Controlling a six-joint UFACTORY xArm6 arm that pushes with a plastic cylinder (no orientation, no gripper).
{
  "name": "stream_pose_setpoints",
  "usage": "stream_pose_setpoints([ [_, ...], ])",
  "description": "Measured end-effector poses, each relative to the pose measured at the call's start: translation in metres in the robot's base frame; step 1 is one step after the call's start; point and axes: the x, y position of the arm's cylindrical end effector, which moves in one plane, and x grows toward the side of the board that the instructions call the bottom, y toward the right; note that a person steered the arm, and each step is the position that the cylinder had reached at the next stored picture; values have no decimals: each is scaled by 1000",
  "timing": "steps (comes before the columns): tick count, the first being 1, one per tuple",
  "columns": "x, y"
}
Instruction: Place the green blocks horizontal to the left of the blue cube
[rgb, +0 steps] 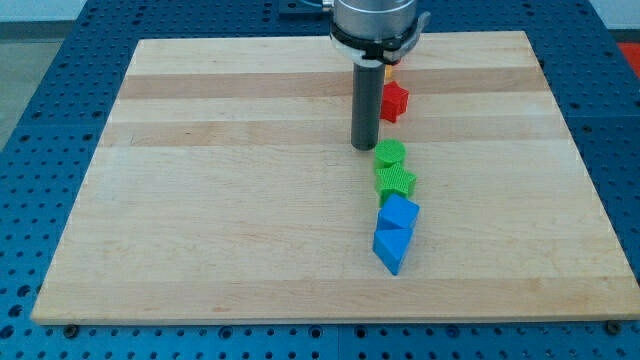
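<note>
- Wooden board (230, 200) on a blue perforated bench (40, 60); board lies flat and fills most of the view.
- Nearest the view's bottom: blue block (392, 248), wedge-like, exact shape not clear, at roughly 5 o'clock from board centre.
- Touching it at 12 o'clock: blue cube (399, 213), turned corner-on.
- Directly at 12 o'clock of the blue cube and touching it: green star-shaped block (395, 181).
- Next at 12 o'clock, touching the star: green rounded block (390, 154), shape not fully readable.
- All four form one near-vertical column right of board centre; both green blocks stand above the blue cube, not at its 9 o'clock side.
- My tip (364, 147) rests on the board at about 10 o'clock of the green rounded block, just beside it; contact cannot be confirmed.
- End effector: plain dark rod, nothing to spread or close, nothing held.
- Farther back, at 1 o'clock of my tip: red block (395, 101), star-like, apart from the green pair.
- Farthest: sliver of a yellow block (389, 71), mostly hidden behind the rod; shape cannot be told.
</note>
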Motion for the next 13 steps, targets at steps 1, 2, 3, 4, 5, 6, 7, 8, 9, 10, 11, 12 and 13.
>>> stream_pose_setpoints([
  [1,-22,15],
  [2,-41,36],
  [3,-38,55],
  [4,-17,69],
  [5,10,71],
  [6,39,72],
  [7,64,20],
  [8,74,-33],
  [9,71,-7],
  [10,63,54],
  [11,42,73],
  [12,25,23],
  [13,25,-35],
])
